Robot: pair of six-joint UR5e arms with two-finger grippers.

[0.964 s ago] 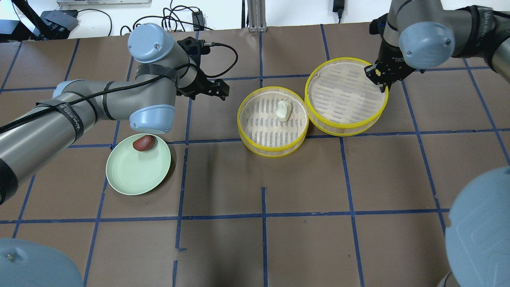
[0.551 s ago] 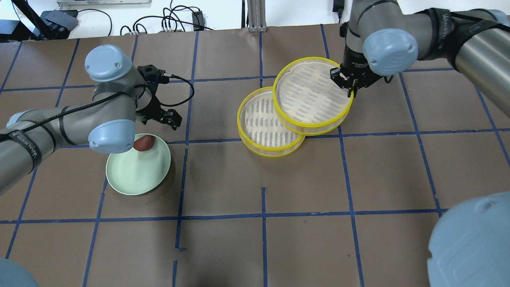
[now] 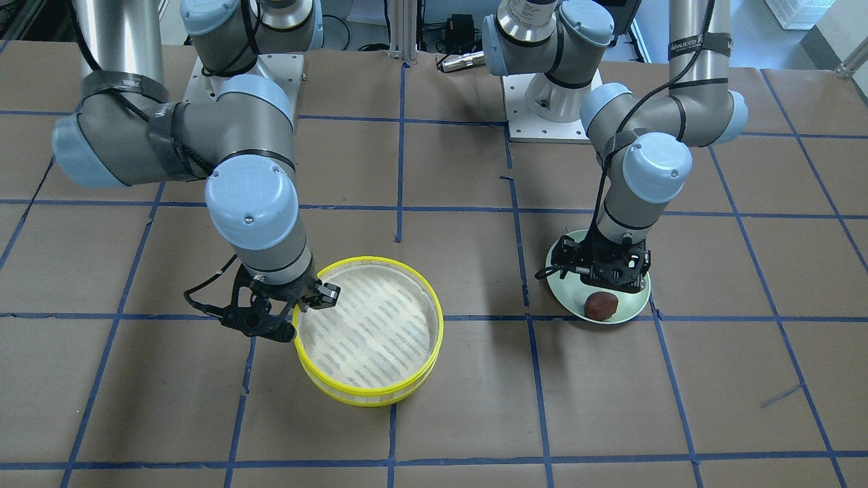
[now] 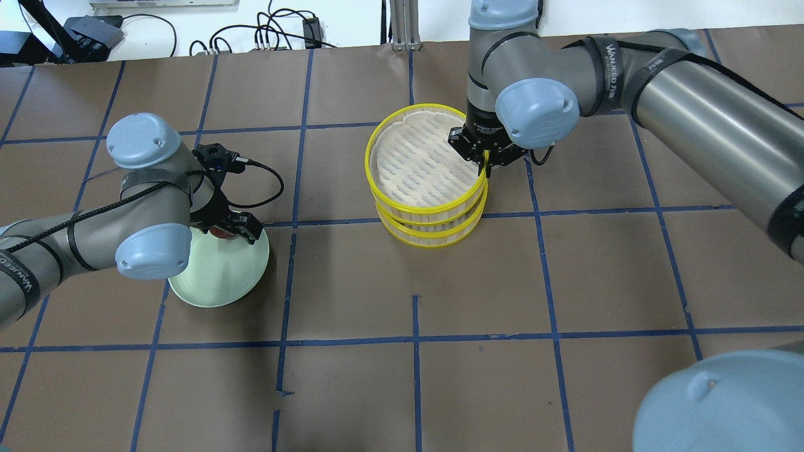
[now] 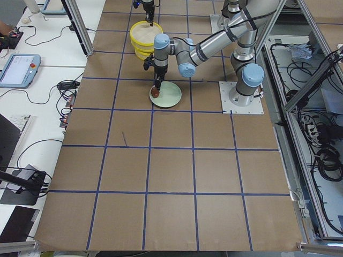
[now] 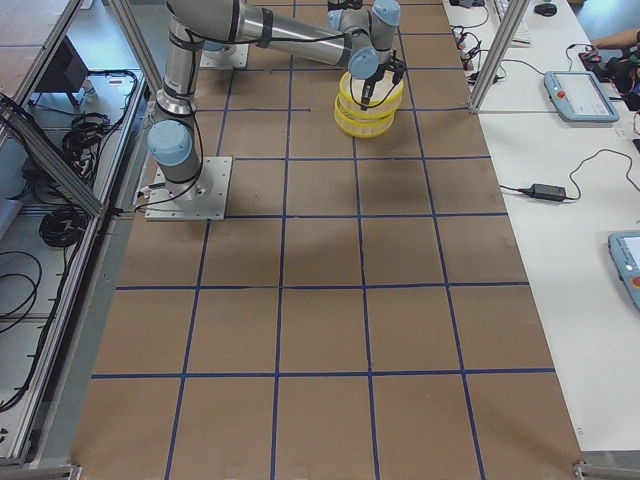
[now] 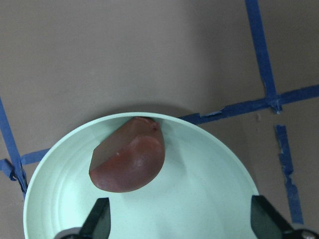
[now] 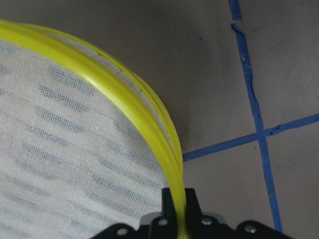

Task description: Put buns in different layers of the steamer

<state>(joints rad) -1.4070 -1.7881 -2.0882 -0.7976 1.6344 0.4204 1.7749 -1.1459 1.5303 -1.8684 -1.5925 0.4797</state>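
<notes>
**Exterior front-facing view.** The upper steamer tray (image 3: 373, 329) is held in the air left of centre. It hides whatever lies under it. The right gripper (image 3: 302, 312) grasps the tray's yellow rim at the tray's 9 o'clock. The green plate (image 3: 630, 303) lies at 3 o'clock from the tray, well apart. The dark bun (image 3: 601, 305) rests at the plate's 6 o'clock, near the edge. The left gripper (image 3: 600, 278) hangs over the plate, at 12 o'clock from the bun.

**Overhead exterior view.** The lower steamer tray (image 4: 433, 241) shows under the upper tray and in line with it. The two are not seated together. The right gripper holds the upper rim at 3 o'clock. The left gripper covers most of the dark bun at the plate's 12 o'clock.

**Exterior left view.** The near arm points straight down over the plate. The two trays appear as a stack at 11 o'clock from the plate.

**Exterior right view.** The near arm reaches to the yellow stack at the far end of the table.

**Left wrist-mounted view.** The fingers (image 7: 99, 221) are spread wide and hold nothing. The dark bun lies at 11 o'clock from the gap between them, touching neither finger.

**Right wrist-mounted view.** The fingers are clenched on the yellow rim, one on each side. The mesh floor fills the left half.
</notes>
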